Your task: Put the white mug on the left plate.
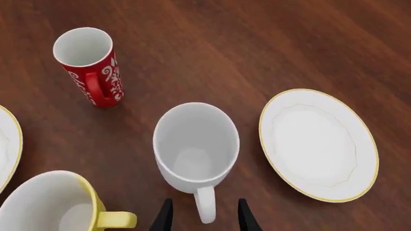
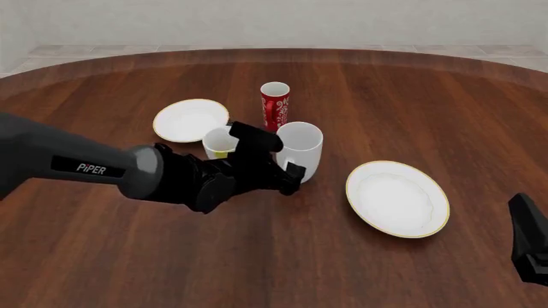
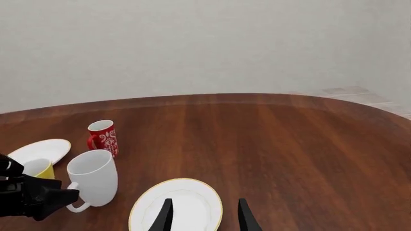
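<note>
The white mug [image 2: 299, 149] stands upright mid-table, its handle turned toward my left gripper [image 2: 292, 174]. In the left wrist view the mug [image 1: 196, 144] fills the centre and its handle sits between the two spread fingers of the left gripper [image 1: 205, 219], which is open and not clamped. The left plate [image 2: 190, 120], small and gold-rimmed, lies bare at the back left, beyond the yellow mug. My right gripper [image 2: 530, 247] hangs open at the front right, far from the mug [image 3: 93, 178].
A yellow mug [image 2: 218, 142] stands close to the white mug's left, partly behind my left arm. A red patterned cup [image 2: 275, 104] is just behind the white mug. The larger gold-rimmed plate [image 2: 396, 197] lies to the right, to the left of the right gripper [image 3: 205, 219].
</note>
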Action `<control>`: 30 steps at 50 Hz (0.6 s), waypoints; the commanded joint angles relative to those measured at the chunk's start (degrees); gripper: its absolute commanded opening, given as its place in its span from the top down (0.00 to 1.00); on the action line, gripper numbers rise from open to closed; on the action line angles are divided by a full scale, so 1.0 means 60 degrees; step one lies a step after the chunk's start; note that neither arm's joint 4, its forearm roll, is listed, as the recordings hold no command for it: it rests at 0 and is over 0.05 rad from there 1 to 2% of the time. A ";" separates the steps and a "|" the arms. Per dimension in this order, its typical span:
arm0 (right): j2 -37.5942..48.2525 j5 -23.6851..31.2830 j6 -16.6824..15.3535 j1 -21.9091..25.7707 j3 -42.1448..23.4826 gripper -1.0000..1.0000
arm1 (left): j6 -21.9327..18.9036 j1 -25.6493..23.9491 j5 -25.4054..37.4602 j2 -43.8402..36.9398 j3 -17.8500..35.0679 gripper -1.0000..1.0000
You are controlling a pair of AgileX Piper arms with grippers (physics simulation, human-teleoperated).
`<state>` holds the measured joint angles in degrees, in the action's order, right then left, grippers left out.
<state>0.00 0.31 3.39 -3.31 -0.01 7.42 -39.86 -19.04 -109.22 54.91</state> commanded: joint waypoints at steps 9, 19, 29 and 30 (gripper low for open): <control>0.0000 -0.0033 0.0056 -0.0058 0.0000 0.00 | -0.0006 -0.0017 0.0269 -0.0173 0.0191 0.00; 0.0000 -0.0012 0.0083 -0.0108 0.0000 0.00 | 0.0027 -0.0051 0.0355 -0.0234 0.0259 0.00; 0.0000 0.0025 0.0027 -0.0047 0.0000 0.00 | 0.0075 -0.0083 0.0439 -0.0294 0.0323 0.00; 0.0000 0.0028 0.0023 -0.0045 0.0000 0.00 | 0.0055 -0.0077 0.0446 -0.0295 0.0327 0.00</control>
<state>0.00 0.33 3.65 -3.68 -0.01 7.63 -40.19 -16.88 -110.65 56.48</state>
